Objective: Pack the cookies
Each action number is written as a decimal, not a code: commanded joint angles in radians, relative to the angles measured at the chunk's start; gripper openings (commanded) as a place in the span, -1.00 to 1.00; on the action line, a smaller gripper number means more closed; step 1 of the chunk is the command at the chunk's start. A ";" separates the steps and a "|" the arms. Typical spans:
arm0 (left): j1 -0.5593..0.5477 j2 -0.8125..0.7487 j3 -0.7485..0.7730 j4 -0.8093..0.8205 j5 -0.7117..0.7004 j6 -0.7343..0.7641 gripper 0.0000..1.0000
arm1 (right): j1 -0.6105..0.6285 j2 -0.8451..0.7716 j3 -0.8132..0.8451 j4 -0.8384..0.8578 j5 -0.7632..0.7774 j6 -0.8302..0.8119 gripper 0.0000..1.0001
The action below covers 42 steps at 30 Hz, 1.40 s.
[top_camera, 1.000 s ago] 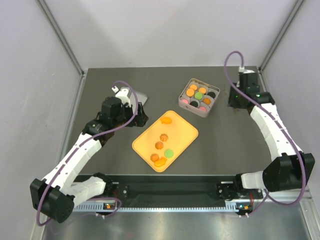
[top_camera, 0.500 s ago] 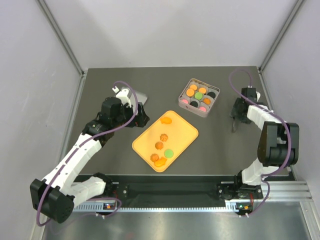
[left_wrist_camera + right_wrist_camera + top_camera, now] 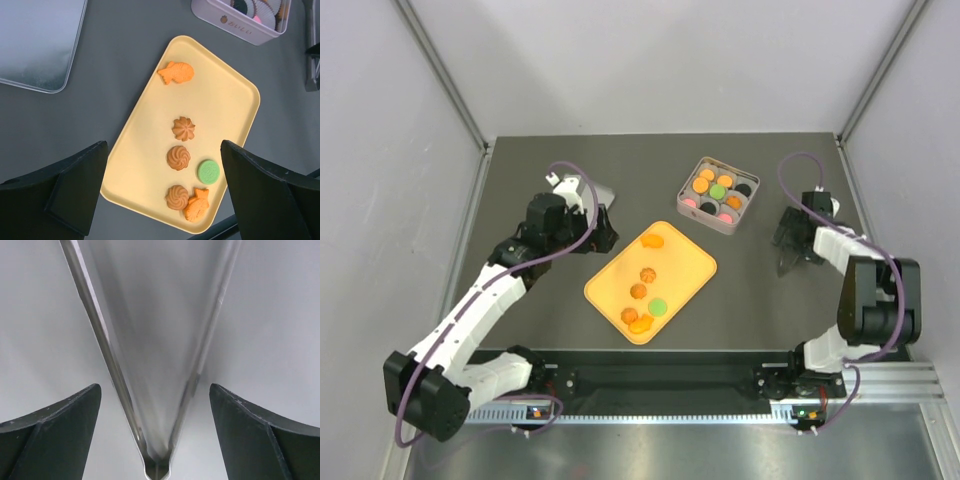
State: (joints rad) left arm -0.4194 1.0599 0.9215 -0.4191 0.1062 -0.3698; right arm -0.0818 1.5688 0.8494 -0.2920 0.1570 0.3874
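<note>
Setting down the tongs is judged the step in hand: six cookies [image 3: 178, 157] lie on the orange tray, others are seated in the pink tin [image 3: 235, 27]. Both the left claw [image 3: 164, 150], beside the tray, and the right claw [image 3: 155, 387] are held wide, empty. Closing the full tin with its lid is required next.

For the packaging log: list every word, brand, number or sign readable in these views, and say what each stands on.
On the tin, side wall, left wrist view: a small emblem and one short word in capitals, too blurred to read.
On the orange tray and the cookies: no text.
</note>
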 commanded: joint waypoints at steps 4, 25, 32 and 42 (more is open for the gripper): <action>0.005 0.075 0.016 0.040 -0.036 -0.038 0.98 | -0.004 -0.264 -0.009 -0.044 0.036 0.013 0.79; 0.115 0.494 0.283 -0.024 -0.380 -0.036 0.60 | 0.450 -0.337 0.246 -0.067 -0.085 0.016 0.75; 0.370 0.659 0.315 0.032 -0.385 -0.113 0.61 | 0.505 -0.268 0.292 -0.055 -0.123 0.002 0.73; 0.502 0.933 0.528 0.089 -0.289 -0.123 0.59 | 0.553 -0.211 0.327 -0.050 -0.126 -0.022 0.73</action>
State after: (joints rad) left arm 0.0666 1.9652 1.3827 -0.3836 -0.2150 -0.4843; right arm 0.4561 1.3460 1.1248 -0.3828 0.0383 0.3855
